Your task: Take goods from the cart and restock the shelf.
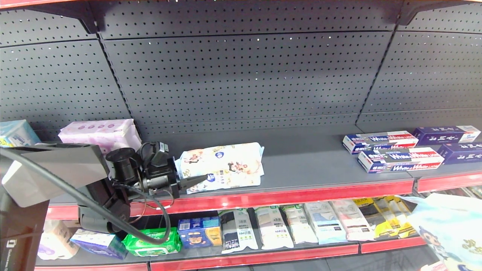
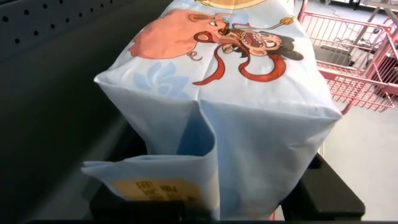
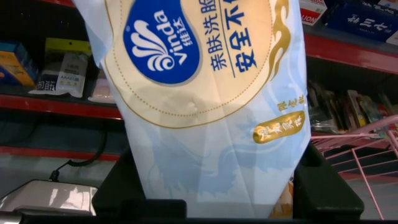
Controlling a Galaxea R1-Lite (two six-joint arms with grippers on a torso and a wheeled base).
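Observation:
A pale blue tissue pack (image 1: 222, 167) with cartoon print lies flat on the grey upper shelf (image 1: 308, 162), near the front lip. My left gripper (image 1: 190, 180) is at the pack's left end, and in the left wrist view the pack (image 2: 249, 106) sits between its two fingers (image 2: 329, 193), which are shut on it. A second pale blue pack (image 1: 448, 226) hangs in the air at the lower right, below shelf level. My right gripper (image 3: 230, 202) is shut on that second pack (image 3: 211, 93), which covers most of what lies beyond it.
A pink tissue pack (image 1: 99, 133) and a blue pack (image 1: 15, 133) stand at the shelf's left. Toothpaste boxes (image 1: 391, 150) lie at its right, with bare shelf between them and the placed pack. The lower shelf (image 1: 263, 229) holds several packets. A pink cart (image 2: 357, 56) stands behind.

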